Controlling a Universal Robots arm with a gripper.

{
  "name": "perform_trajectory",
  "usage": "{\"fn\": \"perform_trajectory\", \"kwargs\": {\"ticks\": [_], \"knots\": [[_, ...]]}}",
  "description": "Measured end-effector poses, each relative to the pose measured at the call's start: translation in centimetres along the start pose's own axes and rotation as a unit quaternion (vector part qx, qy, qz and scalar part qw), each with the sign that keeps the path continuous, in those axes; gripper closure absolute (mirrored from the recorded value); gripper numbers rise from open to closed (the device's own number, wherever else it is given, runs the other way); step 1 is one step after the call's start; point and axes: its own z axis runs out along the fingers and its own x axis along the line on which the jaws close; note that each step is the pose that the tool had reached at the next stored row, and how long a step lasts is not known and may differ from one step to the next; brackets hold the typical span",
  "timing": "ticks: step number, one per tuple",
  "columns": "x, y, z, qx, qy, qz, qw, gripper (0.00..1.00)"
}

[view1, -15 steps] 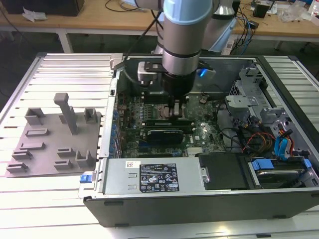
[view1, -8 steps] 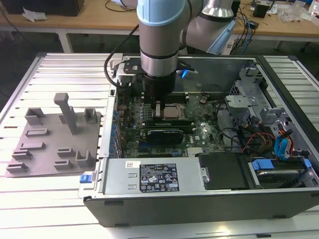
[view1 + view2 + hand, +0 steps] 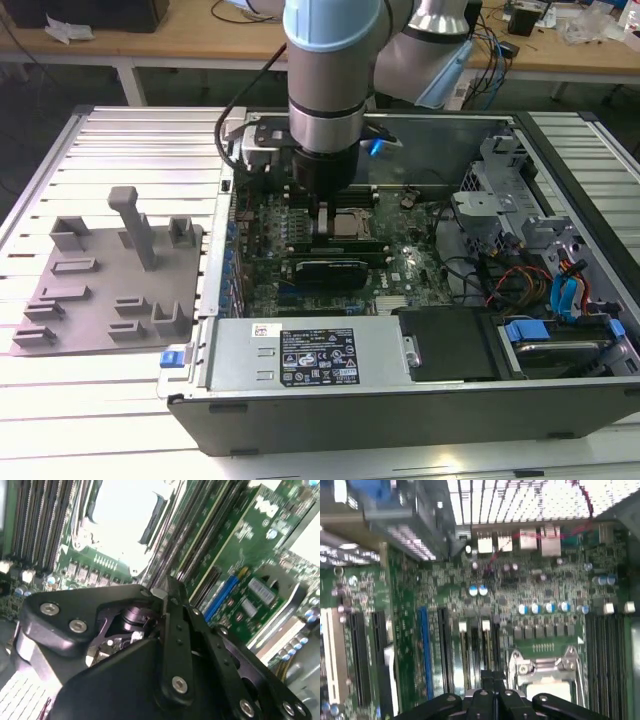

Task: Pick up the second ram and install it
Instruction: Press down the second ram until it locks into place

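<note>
A: Well, the open computer case point(image 3: 400, 410) takes up most of the bench, and the arm point(image 3: 330, 80) reaches straight down into it over the motherboard point(image 3: 400, 270). The grey tray point(image 3: 100, 290) lies well apart, toward the exterior view's left.

B: And the gripper point(image 3: 492, 677)?

A: It sits low, just beside the CPU socket point(image 3: 545, 675) and above the memory slots point(image 3: 470, 650). In both wrist views its fingers are drawn together, with hardly a seam between them.

B: Is the second ram pinched in there?

A: No. The fingers are fully shut with nothing between them.

B: So what could go wrong?

A: Mostly alignment. The slots run close side by side, so a small offset could put the stick on a slot wall or in the neighbouring slot. A tilt would seat one end and leave the other proud. Pressing on while skewed could bend the board or strain the end latches. The socket's metal frame is also near enough for a finger to catch on it.
</note>
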Motion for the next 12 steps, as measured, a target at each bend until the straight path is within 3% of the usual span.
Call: {"fn": "perform_trajectory", "kwargs": {"ticks": [3,4,5,9,12], "knots": [[-0.20,-2.66,0.05,-0.0155,0.0011,0.000,0.9999,0.92],[-0.23,-2.99,0.02,-0.0171,0.0013,0.000,0.9999,0.92],[-0.25,-3.10,-0.13,-0.0173,0.0013,0.000,0.9998,0.92],[-0.35,-3.24,-3.50,-0.0176,0.0012,0.000,0.9998,0.92],[-0.36,-3.24,-3.53,-0.0176,0.0012,0.000,0.9998,0.92]]}}
